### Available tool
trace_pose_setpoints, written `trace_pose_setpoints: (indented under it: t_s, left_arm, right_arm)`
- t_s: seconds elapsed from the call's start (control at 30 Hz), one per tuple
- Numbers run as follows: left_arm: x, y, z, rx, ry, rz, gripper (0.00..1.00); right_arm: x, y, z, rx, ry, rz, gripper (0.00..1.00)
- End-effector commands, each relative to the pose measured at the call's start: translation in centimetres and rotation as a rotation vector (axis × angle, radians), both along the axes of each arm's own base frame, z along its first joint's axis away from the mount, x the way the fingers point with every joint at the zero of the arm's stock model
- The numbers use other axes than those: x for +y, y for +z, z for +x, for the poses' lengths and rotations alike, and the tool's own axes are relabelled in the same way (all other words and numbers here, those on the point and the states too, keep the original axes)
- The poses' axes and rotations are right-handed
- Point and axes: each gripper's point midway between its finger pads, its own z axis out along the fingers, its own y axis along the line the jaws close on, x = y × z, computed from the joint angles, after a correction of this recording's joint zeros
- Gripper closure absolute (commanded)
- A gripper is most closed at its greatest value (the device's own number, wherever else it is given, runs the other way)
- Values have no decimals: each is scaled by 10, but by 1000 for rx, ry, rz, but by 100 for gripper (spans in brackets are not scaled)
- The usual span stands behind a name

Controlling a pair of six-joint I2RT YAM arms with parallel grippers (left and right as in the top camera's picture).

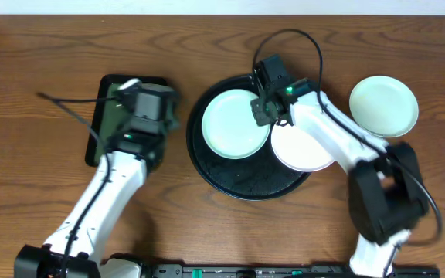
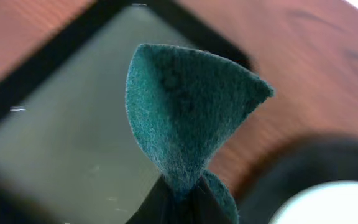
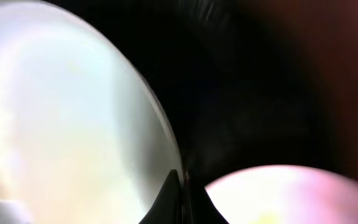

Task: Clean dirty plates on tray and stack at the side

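Observation:
The round black tray (image 1: 246, 181) lies mid-table. A mint plate (image 1: 230, 123) rests on its left part, and a white plate (image 1: 304, 150) overlaps its right rim. Another mint plate (image 1: 383, 105) sits on the bare wood at the right. My right gripper (image 1: 263, 114) is at the tray plate's right edge. In the right wrist view its tips (image 3: 180, 180) are shut on the rim of that mint plate (image 3: 61, 124), with the white plate (image 3: 291, 193) beside them. My left gripper (image 2: 179, 198) is shut on a folded green scouring pad (image 2: 188, 118).
A small rectangular black tray (image 1: 99, 139) with a dark green inside lies at the left, under my left gripper (image 1: 141, 99). Its rim (image 2: 48, 56) shows in the left wrist view. The right arm's base (image 1: 385, 201) stands at the front right.

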Motion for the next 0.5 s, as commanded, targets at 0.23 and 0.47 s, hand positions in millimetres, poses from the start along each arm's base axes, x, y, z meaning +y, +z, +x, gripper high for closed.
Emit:
trace_pose_setpoints:
  t_s: [0.23,0.47]
  left_arm:
    - [63,-20,-23,127,82,-107,92]
    - [88,-27,-39,175,163,-116,92]
  right_arm:
    - [-3,176,5,-635,67,-618,99]
    - [38,211,-3,-748,290,-833,99]
